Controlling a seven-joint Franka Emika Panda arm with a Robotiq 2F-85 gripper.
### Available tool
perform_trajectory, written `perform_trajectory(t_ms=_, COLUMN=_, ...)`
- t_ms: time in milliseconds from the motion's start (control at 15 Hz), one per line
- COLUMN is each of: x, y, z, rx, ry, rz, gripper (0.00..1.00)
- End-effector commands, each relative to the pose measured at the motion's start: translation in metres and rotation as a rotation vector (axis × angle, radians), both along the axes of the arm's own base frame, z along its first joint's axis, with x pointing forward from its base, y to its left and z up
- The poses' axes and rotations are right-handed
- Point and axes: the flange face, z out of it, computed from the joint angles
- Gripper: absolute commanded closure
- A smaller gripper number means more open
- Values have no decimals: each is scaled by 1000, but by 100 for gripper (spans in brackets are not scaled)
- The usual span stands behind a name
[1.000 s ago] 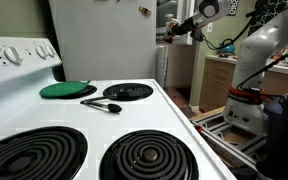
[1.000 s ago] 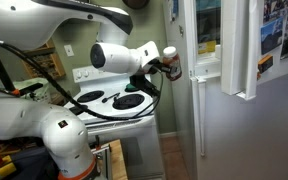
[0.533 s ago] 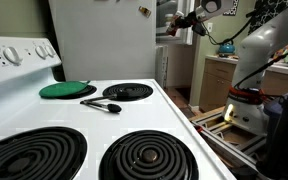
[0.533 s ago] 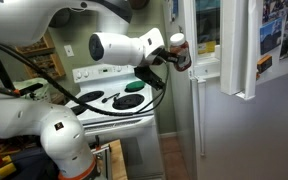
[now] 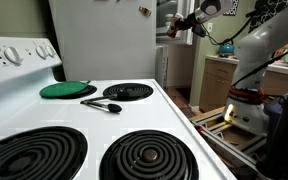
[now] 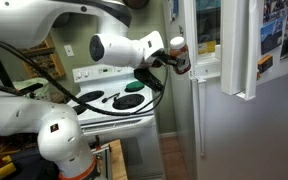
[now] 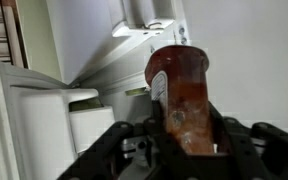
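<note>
- Gripper (image 7: 189, 128): your jaws are clamped on either side of a bottle (image 7: 178, 85), with the fingers (image 7: 114, 140) pressed against its lower body.
- Bottle: reddish-brown contents, a white cap and a pale label strip. It is held in the air, with the cap end pointing up. In an exterior view the bottle (image 6: 177, 48) sits level with the upper part of the fridge (image 6: 209, 110), just beside the open door (image 6: 240, 50).
- Stove (image 5: 184, 125): white, with coil burners, well apart from your gripper (image 5: 176, 25).
- Green disc (image 5: 67, 89): lying flat on the stove.
- Black utensil (image 5: 102, 104): lying just beside the disc.
</note>
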Motion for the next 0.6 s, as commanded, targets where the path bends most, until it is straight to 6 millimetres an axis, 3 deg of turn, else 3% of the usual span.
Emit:
perform_trajectory(t_ms=0, x=7, y=-11, z=7, rx=17, ry=-11, rz=-12, gripper=81)
perform_trajectory(t_ms=533, x=35, y=-35, z=11, rx=23, ry=0, rz=-22, gripper=81)
